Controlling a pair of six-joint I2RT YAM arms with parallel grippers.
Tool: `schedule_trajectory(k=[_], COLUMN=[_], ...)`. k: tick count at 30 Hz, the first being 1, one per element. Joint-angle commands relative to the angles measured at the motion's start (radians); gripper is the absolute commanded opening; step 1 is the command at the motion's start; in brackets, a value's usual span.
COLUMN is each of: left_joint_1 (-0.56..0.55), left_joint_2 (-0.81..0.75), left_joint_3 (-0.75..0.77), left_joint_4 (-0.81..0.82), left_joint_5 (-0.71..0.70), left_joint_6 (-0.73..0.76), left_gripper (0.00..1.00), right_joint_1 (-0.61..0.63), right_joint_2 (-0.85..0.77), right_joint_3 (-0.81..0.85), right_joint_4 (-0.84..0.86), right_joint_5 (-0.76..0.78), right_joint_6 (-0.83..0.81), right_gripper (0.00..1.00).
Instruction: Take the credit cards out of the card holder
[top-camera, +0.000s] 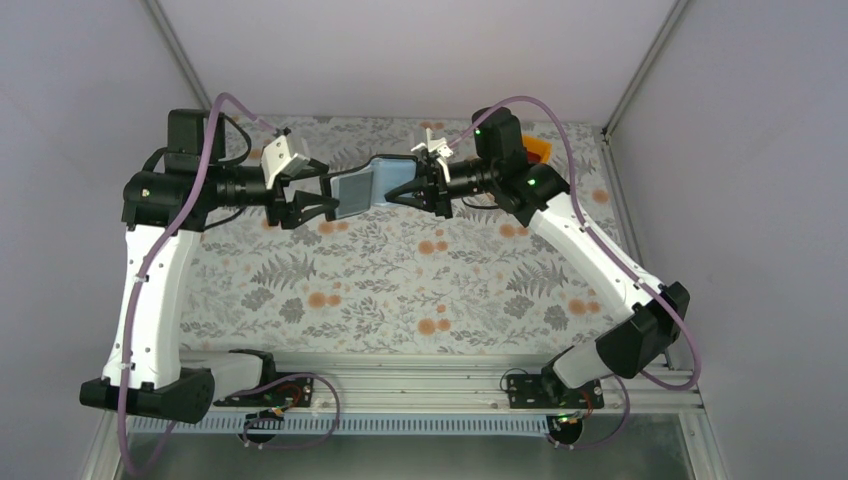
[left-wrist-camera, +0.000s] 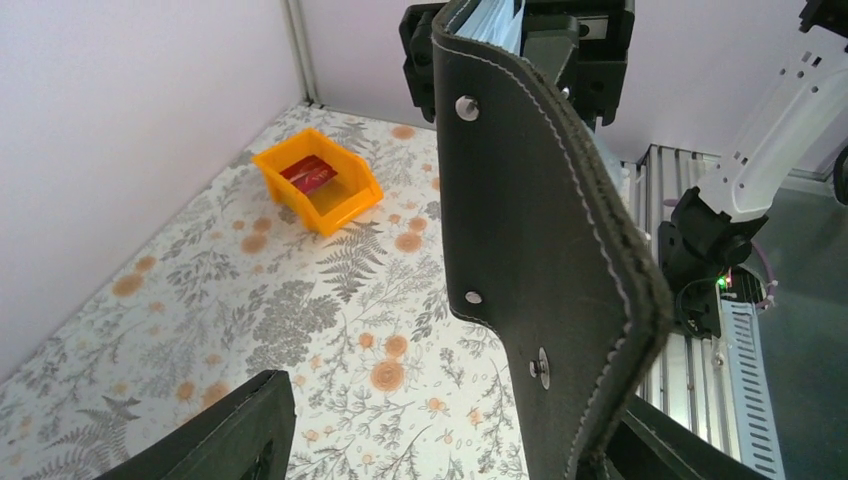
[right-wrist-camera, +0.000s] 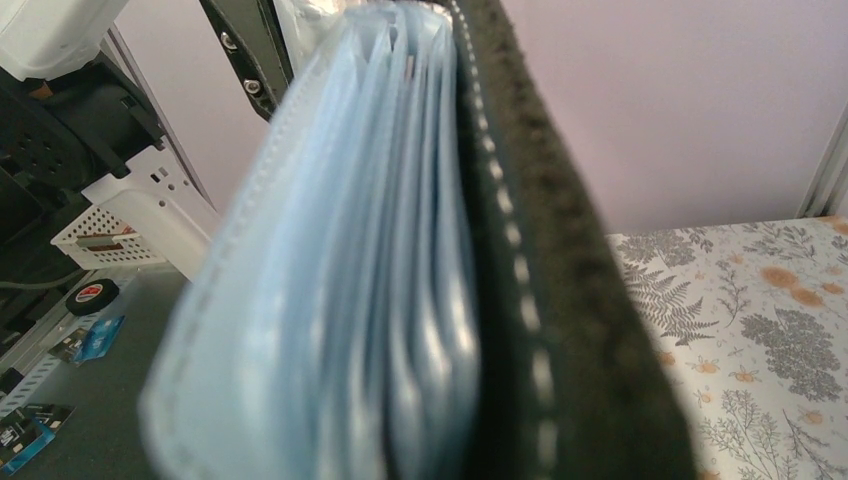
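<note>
The card holder (top-camera: 362, 186), a black wallet with bluish clear sleeves, hangs in the air between my two grippers above the far part of the table. My right gripper (top-camera: 408, 192) is shut on its right end. My left gripper (top-camera: 322, 208) is open, and the wallet's other end lies between its jaws, against one finger (left-wrist-camera: 660, 445) and far from the other (left-wrist-camera: 235, 430). The left wrist view shows the black cover (left-wrist-camera: 540, 200) with snaps. The right wrist view is filled by the sleeves (right-wrist-camera: 330, 300) and the cover's edge (right-wrist-camera: 560, 300); its own fingers are hidden. No credit card shows clearly.
An orange plastic bin (left-wrist-camera: 318, 185) with a red card (left-wrist-camera: 308, 173) in it stands at the table's far right corner, partly behind my right arm in the top view (top-camera: 538, 150). The floral table cloth (top-camera: 400, 290) lies below the wallet.
</note>
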Motion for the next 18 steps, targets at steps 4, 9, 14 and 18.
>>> schedule_trajectory(k=[4,9,14,18], left_joint_1=[0.007,0.01,0.012,0.012], left_joint_2=[0.001,-0.002,0.001,0.0], left_joint_3=[0.042,0.054,0.049,0.035], left_joint_4=[-0.018,-0.035,-0.033,0.022], left_joint_5=[0.043,0.059,0.108,0.094], left_joint_6=[0.031,0.059,0.054,-0.018], left_gripper=[0.64,0.55,0.49,0.48], right_joint_1=[-0.007,-0.01,-0.009,-0.01], right_joint_2=[0.0,0.003,0.004,0.002], right_joint_3=[0.035,0.037,0.038,0.038], right_joint_4=[-0.006,-0.009,-0.019,-0.016], right_joint_5=[-0.028,-0.036,-0.047,-0.049], right_joint_6=[-0.011,-0.009,-0.011,-0.003], right_gripper=[0.04,0.04,0.04,0.04])
